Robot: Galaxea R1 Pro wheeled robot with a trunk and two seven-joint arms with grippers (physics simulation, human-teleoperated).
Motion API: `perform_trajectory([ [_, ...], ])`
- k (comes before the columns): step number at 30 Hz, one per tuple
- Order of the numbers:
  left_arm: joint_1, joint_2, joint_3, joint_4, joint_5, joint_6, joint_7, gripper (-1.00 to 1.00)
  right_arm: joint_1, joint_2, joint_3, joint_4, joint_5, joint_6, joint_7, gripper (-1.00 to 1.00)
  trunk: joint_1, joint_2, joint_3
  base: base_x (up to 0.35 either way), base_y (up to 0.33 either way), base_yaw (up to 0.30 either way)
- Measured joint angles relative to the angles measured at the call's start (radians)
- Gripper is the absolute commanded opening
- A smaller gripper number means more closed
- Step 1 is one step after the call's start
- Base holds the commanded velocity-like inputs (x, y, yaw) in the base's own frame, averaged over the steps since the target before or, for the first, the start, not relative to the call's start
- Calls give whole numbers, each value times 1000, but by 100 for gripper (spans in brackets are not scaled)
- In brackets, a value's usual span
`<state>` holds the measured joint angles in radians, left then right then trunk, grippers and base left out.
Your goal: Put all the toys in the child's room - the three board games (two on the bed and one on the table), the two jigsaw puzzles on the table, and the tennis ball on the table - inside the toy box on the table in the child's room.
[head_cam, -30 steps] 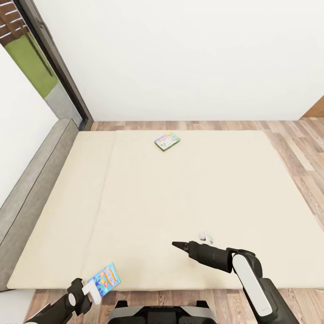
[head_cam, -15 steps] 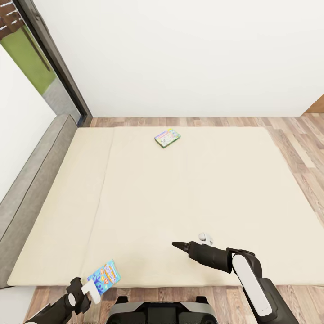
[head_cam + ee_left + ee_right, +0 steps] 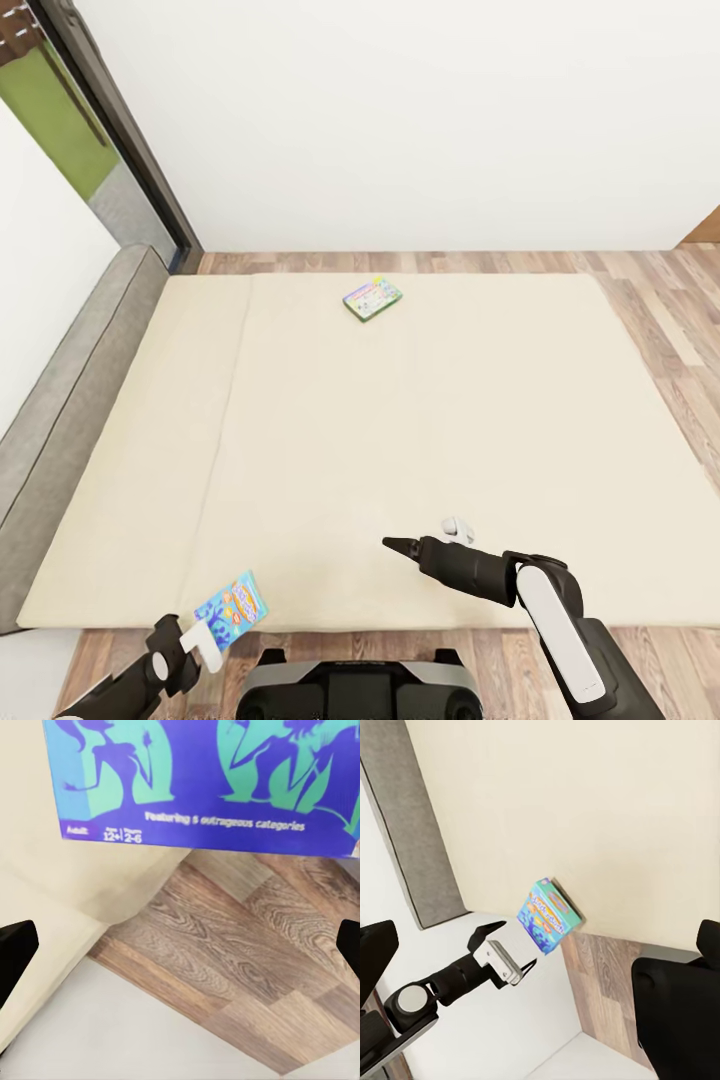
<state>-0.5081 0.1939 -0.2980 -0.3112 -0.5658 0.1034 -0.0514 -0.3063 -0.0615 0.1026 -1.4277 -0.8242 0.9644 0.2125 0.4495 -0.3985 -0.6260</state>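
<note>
A mostly blue board game [image 3: 232, 608] hangs over the bed's near edge, with my left gripper [image 3: 203, 642] open just short of its lower end. The right wrist view shows that box [image 3: 549, 915] just beyond the left gripper's open black fingers [image 3: 506, 954]. Its blue and green printed face [image 3: 202, 780] shows above wood floor in the left wrist view. A white-green-yellow board game [image 3: 372, 298] lies flat at the far side of the bed [image 3: 420, 420]. My right gripper [image 3: 400, 546] hovers over the near part of the mattress, open and holding nothing. The table and toy box are out of view.
A grey headboard [image 3: 70, 400] runs along the bed's left side. Behind it is a white wall, with a dark-framed glass door [image 3: 120, 130] at the far left. Wood-plank floor [image 3: 680, 330] borders the bed at right, far side and near edge.
The whole view has backed away from the bed, so more floor shows in front of its near edge. Both arms hold their poses. The blue board game stays at the bed's near edge.
</note>
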Motion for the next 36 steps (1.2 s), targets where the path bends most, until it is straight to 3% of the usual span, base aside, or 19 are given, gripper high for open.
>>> perform_trajectory([
  [8, 0, 0, -2, -1, -6, 3, 52, 100, 0, 1, 0, 1, -1, -1, 0, 100, 0, 0, -13, 0, 0, 0],
  [36, -3, -2, 3, -15, -9, 4, 73, 100, 0, -1, 0, 0, -3, -3, 1, 100, 0, 0, -59, 0, 0, 0],
])
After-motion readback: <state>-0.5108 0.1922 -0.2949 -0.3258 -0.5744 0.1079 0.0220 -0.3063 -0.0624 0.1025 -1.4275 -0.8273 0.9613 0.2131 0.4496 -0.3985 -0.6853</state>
